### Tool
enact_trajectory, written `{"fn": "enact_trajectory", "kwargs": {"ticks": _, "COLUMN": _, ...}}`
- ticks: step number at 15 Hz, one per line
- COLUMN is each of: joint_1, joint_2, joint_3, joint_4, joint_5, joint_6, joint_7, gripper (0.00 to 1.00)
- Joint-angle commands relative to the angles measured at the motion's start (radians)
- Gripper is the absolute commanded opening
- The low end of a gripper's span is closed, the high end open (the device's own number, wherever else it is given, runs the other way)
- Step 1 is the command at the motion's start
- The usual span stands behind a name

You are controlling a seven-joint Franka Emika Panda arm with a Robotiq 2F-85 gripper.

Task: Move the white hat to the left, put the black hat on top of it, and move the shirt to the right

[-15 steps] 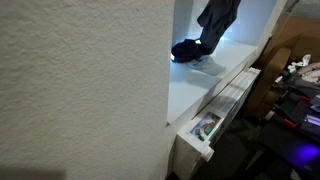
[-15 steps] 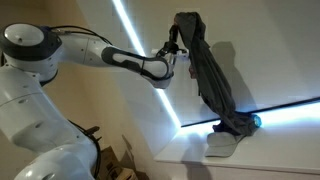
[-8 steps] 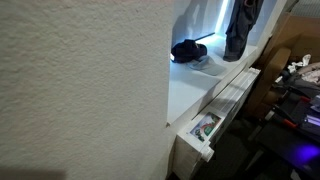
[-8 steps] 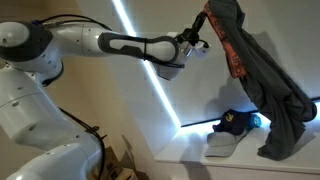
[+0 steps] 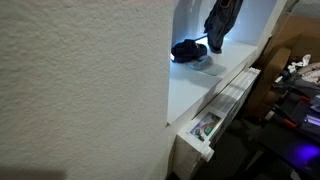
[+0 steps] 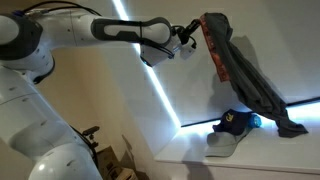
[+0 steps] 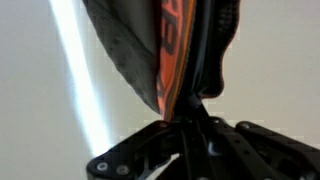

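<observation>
The shirt (image 6: 245,80), dark grey with an orange-red lining, hangs in the air from my gripper (image 6: 199,30), which is shut on its top edge. Its lower end trails out to the right, level with the hats. In the wrist view the fingers (image 7: 205,135) pinch the shirt (image 7: 165,50) from below. The black hat (image 6: 235,122) sits behind the white hat (image 6: 221,144) on the white ledge (image 6: 190,152). From the other side the shirt (image 5: 222,22) dangles just behind and to the right of the black hat (image 5: 187,50) and white hat (image 5: 207,63).
A textured wall (image 5: 80,80) blocks the left of an exterior view. Below the ledge a radiator has a coloured picture on its top. Cardboard boxes (image 5: 292,45) and dark gear stand at the right. A bright light strip (image 6: 150,62) runs diagonally down the back wall.
The arm has carried the hanging shirt sideways over the hats, and it swings; its lower end now trails out to the right. The two hats have not moved. The gripper stays shut on the shirt.
</observation>
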Motion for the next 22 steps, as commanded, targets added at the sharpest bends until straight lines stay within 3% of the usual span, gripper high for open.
{"fn": "enact_trajectory", "kwargs": {"ticks": 1, "joint_1": 0.277, "joint_2": -0.045, "joint_3": -0.256, "joint_4": 0.008, "joint_5": 0.0, "joint_6": 0.182, "joint_7": -0.001, "gripper": 0.01}}
{"fn": "enact_trajectory", "kwargs": {"ticks": 2, "joint_1": 0.16, "joint_2": -0.024, "joint_3": -0.139, "joint_4": 0.0, "joint_5": 0.0, "joint_6": 0.1, "joint_7": 0.0, "gripper": 0.31}}
{"fn": "enact_trajectory", "kwargs": {"ticks": 3, "joint_1": 0.199, "joint_2": -0.031, "joint_3": -0.174, "joint_4": -0.002, "joint_5": 0.0, "joint_6": 0.116, "joint_7": -0.003, "gripper": 0.07}}
{"fn": "enact_trajectory", "kwargs": {"ticks": 7, "joint_1": 0.187, "joint_2": -0.027, "joint_3": -0.163, "joint_4": -0.002, "joint_5": 0.0, "joint_6": 0.114, "joint_7": -0.003, "gripper": 0.31}}
{"fn": "enact_trajectory", "kwargs": {"ticks": 11, "joint_1": 0.185, "joint_2": -0.026, "joint_3": -0.163, "joint_4": -0.002, "joint_5": 0.0, "joint_6": 0.114, "joint_7": -0.003, "gripper": 0.31}}
{"fn": "enact_trajectory", "kwargs": {"ticks": 12, "joint_1": 0.185, "joint_2": -0.026, "joint_3": -0.163, "joint_4": -0.002, "joint_5": 0.0, "joint_6": 0.114, "joint_7": -0.003, "gripper": 0.56}}
{"fn": "enact_trajectory", "kwargs": {"ticks": 13, "joint_1": 0.249, "joint_2": -0.032, "joint_3": -0.211, "joint_4": 0.034, "joint_5": 0.006, "joint_6": 0.183, "joint_7": -0.003, "gripper": 0.58}}
{"fn": "enact_trajectory", "kwargs": {"ticks": 14, "joint_1": 0.2, "joint_2": -0.019, "joint_3": -0.186, "joint_4": 0.081, "joint_5": 0.0, "joint_6": 0.231, "joint_7": -0.002, "gripper": 0.14}}
{"fn": "enact_trajectory", "kwargs": {"ticks": 16, "joint_1": 0.206, "joint_2": -0.007, "joint_3": -0.224, "joint_4": 0.206, "joint_5": 0.076, "joint_6": 0.397, "joint_7": -0.055, "gripper": 0.16}}
{"fn": "enact_trajectory", "kwargs": {"ticks": 17, "joint_1": 0.19, "joint_2": 0.001, "joint_3": -0.231, "joint_4": 0.255, "joint_5": 0.135, "joint_6": 0.466, "joint_7": -0.072, "gripper": 0.08}}
{"fn": "enact_trajectory", "kwargs": {"ticks": 19, "joint_1": 0.09, "joint_2": 0.018, "joint_3": -0.22, "joint_4": 0.323, "joint_5": 0.346, "joint_6": 0.508, "joint_7": -0.234, "gripper": 0.0}}
{"fn": "enact_trajectory", "kwargs": {"ticks": 22, "joint_1": -0.011, "joint_2": 0.063, "joint_3": -0.273, "joint_4": 0.346, "joint_5": 0.626, "joint_6": 0.553, "joint_7": -0.438, "gripper": 0.0}}
